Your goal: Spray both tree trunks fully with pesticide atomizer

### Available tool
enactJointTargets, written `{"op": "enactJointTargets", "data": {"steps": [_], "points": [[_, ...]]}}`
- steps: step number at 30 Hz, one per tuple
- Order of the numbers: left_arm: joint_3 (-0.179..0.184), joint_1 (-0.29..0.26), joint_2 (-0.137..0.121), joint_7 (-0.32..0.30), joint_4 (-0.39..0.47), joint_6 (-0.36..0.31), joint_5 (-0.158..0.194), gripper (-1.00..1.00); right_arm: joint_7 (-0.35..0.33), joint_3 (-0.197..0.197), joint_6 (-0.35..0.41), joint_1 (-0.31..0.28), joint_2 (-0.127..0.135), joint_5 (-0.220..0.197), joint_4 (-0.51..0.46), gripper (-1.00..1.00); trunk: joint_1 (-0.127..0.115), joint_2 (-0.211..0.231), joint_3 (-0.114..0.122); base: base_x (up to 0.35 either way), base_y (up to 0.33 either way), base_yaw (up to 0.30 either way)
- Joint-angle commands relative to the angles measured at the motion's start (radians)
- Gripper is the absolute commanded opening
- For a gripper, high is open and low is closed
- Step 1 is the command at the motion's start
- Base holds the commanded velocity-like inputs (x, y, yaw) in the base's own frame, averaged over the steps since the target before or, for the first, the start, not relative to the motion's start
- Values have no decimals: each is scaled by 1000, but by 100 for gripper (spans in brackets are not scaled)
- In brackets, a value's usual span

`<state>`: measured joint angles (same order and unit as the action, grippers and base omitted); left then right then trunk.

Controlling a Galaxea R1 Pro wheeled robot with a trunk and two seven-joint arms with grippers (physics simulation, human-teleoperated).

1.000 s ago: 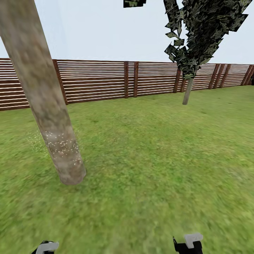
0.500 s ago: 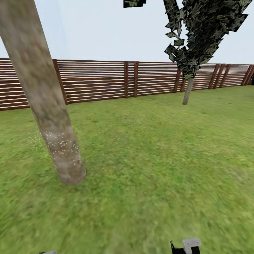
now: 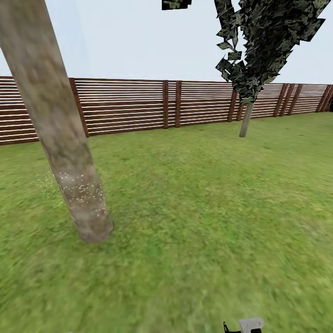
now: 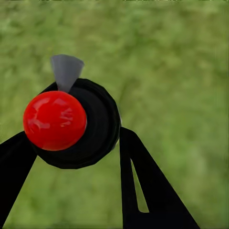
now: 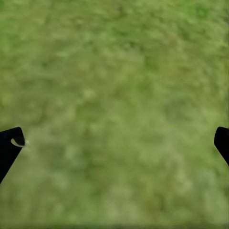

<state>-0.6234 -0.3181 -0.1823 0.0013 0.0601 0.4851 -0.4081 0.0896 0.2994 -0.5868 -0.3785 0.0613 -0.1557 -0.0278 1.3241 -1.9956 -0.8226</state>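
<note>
Left gripper [image 4: 71,143]: two black fingers [image 4: 143,186] closed against the sides of the pesticide atomizer [image 4: 78,124]; one bottle, seen end-on in the left wrist view, so its long axis runs along the line of sight, red top [image 4: 55,120] toward the camera, round dark body behind it; a small grey nozzle [image 4: 66,71] juts out sideways from the cap, pointing away from the fingers, over blurred grass

Right gripper [image 5: 114,143]: spread wide; two black fingertips [image 5: 9,145] at opposite edges of the right wrist view, nothing between them but grass; in the head view a pale grey block with a black part [image 3: 246,325] at the bottom edge, right of centre

Lawn [image 3: 199,208]: green grass from the robot's feet out to the fence

Near tree trunk [image 3: 55,125]: one thick mottled tan-grey trunk, left of centre in the head view, long axis leaning so that its top tilts left; base in the grass at mid distance

Pesticide [image 3: 81,187]: scatter of tiny white specks on the lower part of that trunk; a fainter scatter on the grass just to its left; the upper trunk bare of specks

Far tree [image 3: 259,41]: one, right of centre, thin pale trunk [image 3: 245,121] tilted slightly, dark blocky foliage above; standing near the fence, well apart from the near trunk

Fence [image 3: 138,106]: brown horizontal slats with darker posts, across the whole width behind both trees; pale sky above
</note>
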Motion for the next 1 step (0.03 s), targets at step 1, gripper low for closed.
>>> {"op": "enactJointTargets", "data": {"steps": [1], "points": [[-9,-1,0,0,-1,4,-9,-100,2,9,-2,0,0,-8,0,100,0,0,-1,0,0,0]]}}
